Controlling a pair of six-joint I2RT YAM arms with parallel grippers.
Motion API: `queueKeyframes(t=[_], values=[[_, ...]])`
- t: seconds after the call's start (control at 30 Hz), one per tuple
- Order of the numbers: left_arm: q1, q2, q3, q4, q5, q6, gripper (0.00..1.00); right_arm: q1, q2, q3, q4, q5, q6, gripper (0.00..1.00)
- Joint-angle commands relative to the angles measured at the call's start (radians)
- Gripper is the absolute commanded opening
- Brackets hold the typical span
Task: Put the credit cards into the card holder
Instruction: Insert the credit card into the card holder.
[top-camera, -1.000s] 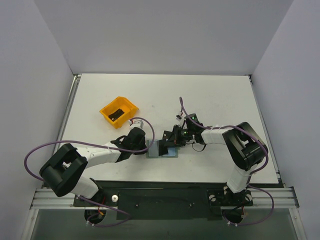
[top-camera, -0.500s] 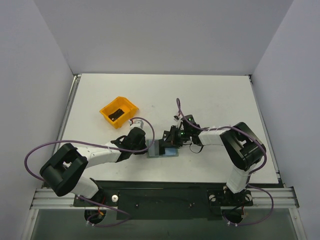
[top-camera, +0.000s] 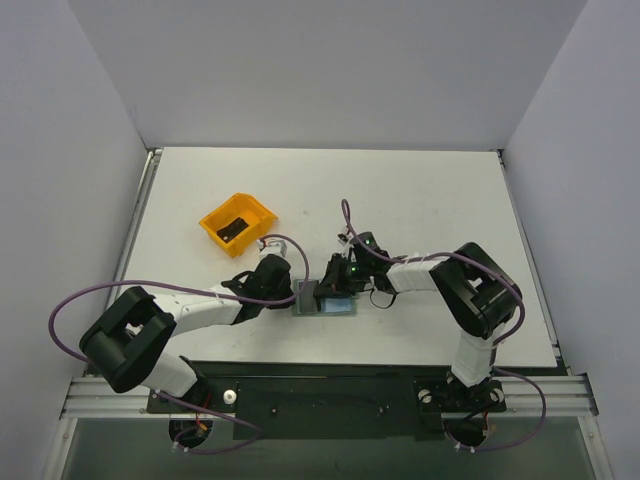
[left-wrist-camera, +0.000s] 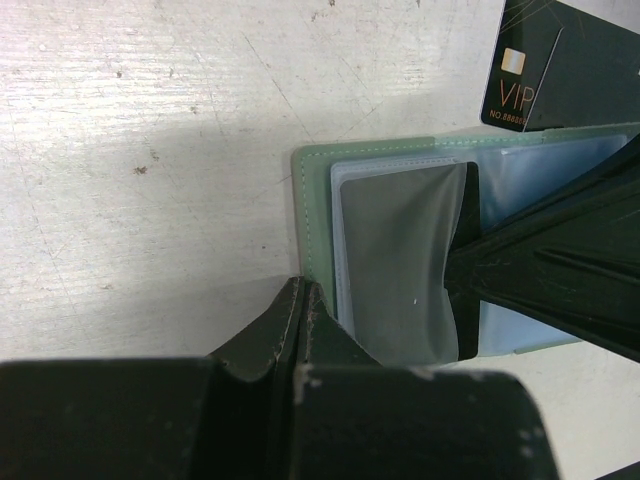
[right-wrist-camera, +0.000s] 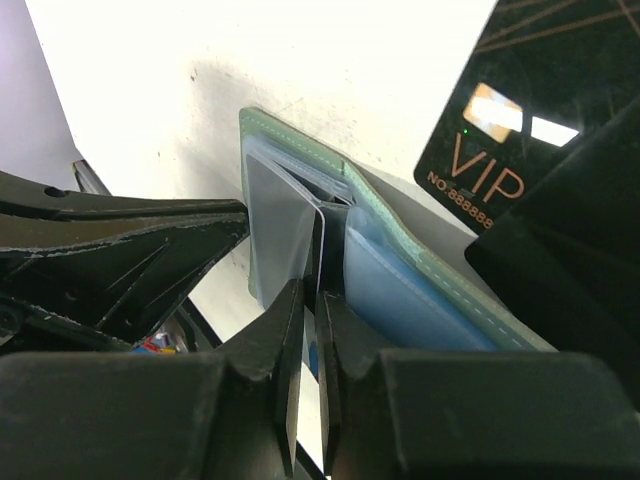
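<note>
The sage-green card holder (top-camera: 322, 300) lies open on the white table, its clear sleeves and light-blue lining up (left-wrist-camera: 312, 230). My right gripper (right-wrist-camera: 312, 300) is shut on the edge of a black credit card (left-wrist-camera: 400, 260) that sits mostly inside a clear sleeve. In the top view the right gripper (top-camera: 333, 283) hangs over the holder's right half. My left gripper (left-wrist-camera: 300, 290) is shut with nothing between its jaws, its tips pressing at the holder's near left corner (top-camera: 297, 293). A second credit card (left-wrist-camera: 565, 70), marked VIP, lies flat on the table just beyond the holder (right-wrist-camera: 520, 110).
An orange bin (top-camera: 262, 215) stands at the back left of the table with a black card (top-camera: 232, 229) lying in it. Both arms meet low over the holder near the table's front middle. White walls close in the table on three sides.
The right gripper has moved left over the holder, pushing its card deeper into the sleeve. The left arm and the holder have stayed put.
</note>
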Motion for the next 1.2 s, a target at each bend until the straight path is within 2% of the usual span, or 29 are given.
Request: queueKeyframes(t=[0.0, 0.03, 0.17, 0.2, 0.33, 0.53, 0.67, 0.83, 0.97, 1.1, 1.13, 1.17], values=[[0.001, 0.005, -0.010, 0.044, 0.032, -0.016, 0.00, 0.038, -0.002, 0.053, -0.127, 0.049, -0.066, 0.09], [0.002, 0.004, -0.011, 0.046, 0.032, -0.017, 0.00, 0.038, -0.031, 0.057, -0.153, 0.059, -0.095, 0.16], [-0.001, 0.004, -0.013, 0.051, 0.033, -0.017, 0.00, 0.038, -0.138, 0.094, -0.303, 0.134, -0.187, 0.29], [0.002, 0.004, -0.013, 0.051, 0.033, -0.017, 0.00, 0.038, -0.153, 0.111, -0.355, 0.144, -0.199, 0.43], [0.001, 0.004, -0.011, 0.055, 0.032, -0.017, 0.00, 0.038, -0.228, 0.156, -0.480, 0.216, -0.274, 0.52], [0.002, 0.007, -0.010, 0.058, 0.036, -0.019, 0.00, 0.038, -0.298, 0.186, -0.645, 0.419, -0.313, 0.55], [0.001, 0.005, -0.008, 0.058, 0.036, -0.016, 0.00, 0.042, -0.281, 0.211, -0.754, 0.557, -0.334, 0.57], [-0.001, 0.008, -0.007, 0.058, 0.038, -0.014, 0.00, 0.066, -0.210, 0.258, -0.839, 0.594, -0.334, 0.66], [0.002, 0.008, -0.005, 0.058, 0.040, -0.016, 0.00, 0.101, -0.172, 0.283, -0.866, 0.652, -0.325, 0.68], [0.001, 0.011, -0.005, 0.060, 0.040, -0.013, 0.00, 0.120, -0.117, 0.321, -0.923, 0.720, -0.328, 0.67], [0.001, 0.010, -0.004, 0.058, 0.040, -0.013, 0.00, 0.124, -0.111, 0.329, -0.934, 0.747, -0.328, 0.65], [0.002, 0.010, -0.005, 0.057, 0.038, -0.013, 0.00, 0.127, -0.103, 0.329, -0.955, 0.791, -0.321, 0.59]])
